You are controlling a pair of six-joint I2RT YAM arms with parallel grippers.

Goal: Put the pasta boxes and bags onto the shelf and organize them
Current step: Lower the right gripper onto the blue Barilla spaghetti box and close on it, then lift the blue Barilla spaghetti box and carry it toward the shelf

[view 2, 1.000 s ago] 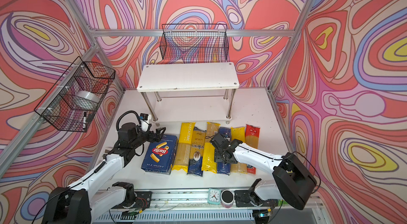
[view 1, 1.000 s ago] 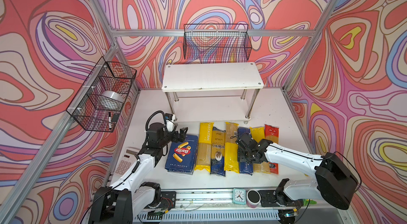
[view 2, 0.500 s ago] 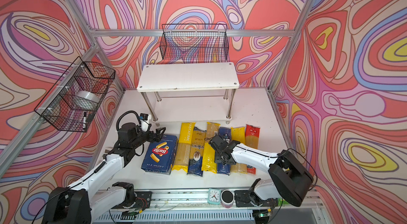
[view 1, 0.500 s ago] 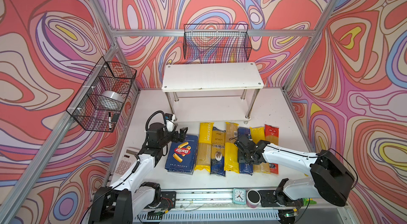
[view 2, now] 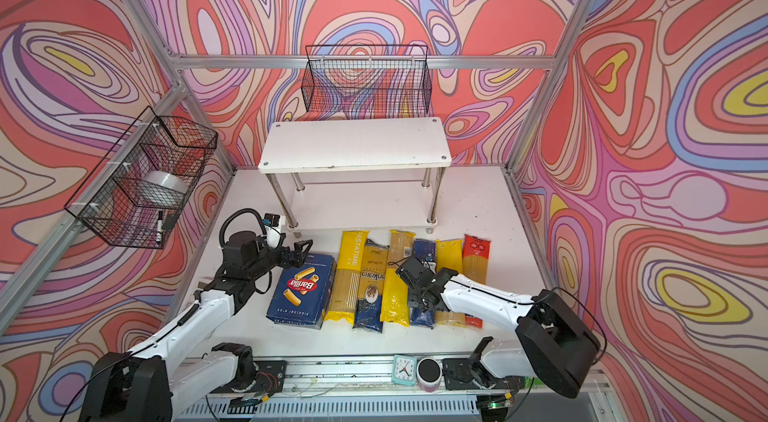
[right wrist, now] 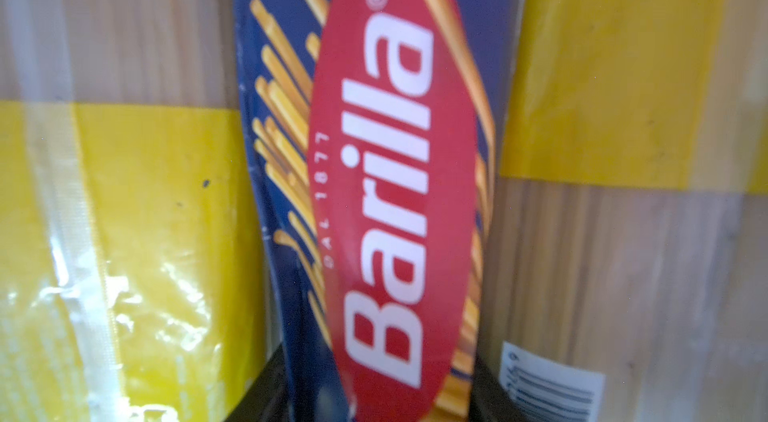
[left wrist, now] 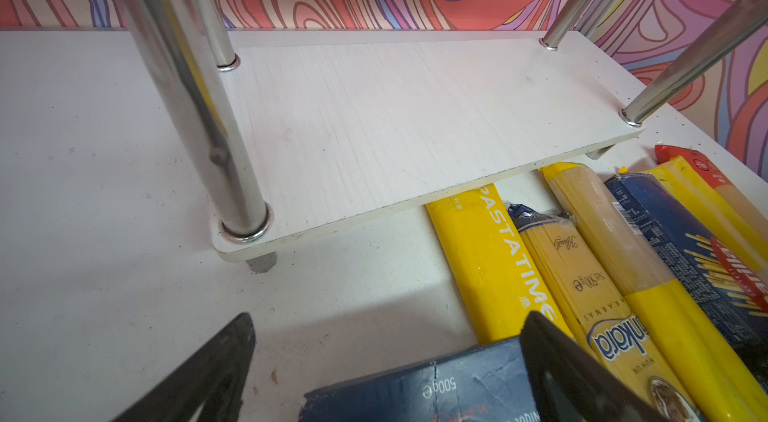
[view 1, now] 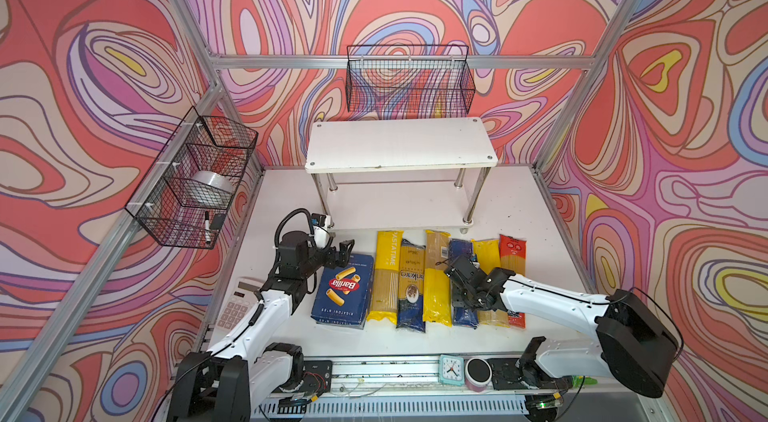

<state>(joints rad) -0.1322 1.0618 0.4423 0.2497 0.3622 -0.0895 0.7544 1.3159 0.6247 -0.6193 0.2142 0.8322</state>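
Blue cardboard gripped: right gripper (right wrist: 380, 407) jaws narrowed from wide onto spaghetti box (right wrist: 374, 150); lift toward shelf (view 1: 399, 146) feasible. Left gripper (left wrist: 388, 337) jaws wide.

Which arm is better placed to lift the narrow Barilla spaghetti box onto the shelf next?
Right. The right gripper sits low over the narrow Barilla spaghetti box, jaws straddling its sides in the right wrist view. The left gripper is open over the far end of the rigatoni box, well aside.

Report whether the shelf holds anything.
Empty: the shelf is bare on top, and the left wrist view shows its lower board bare.
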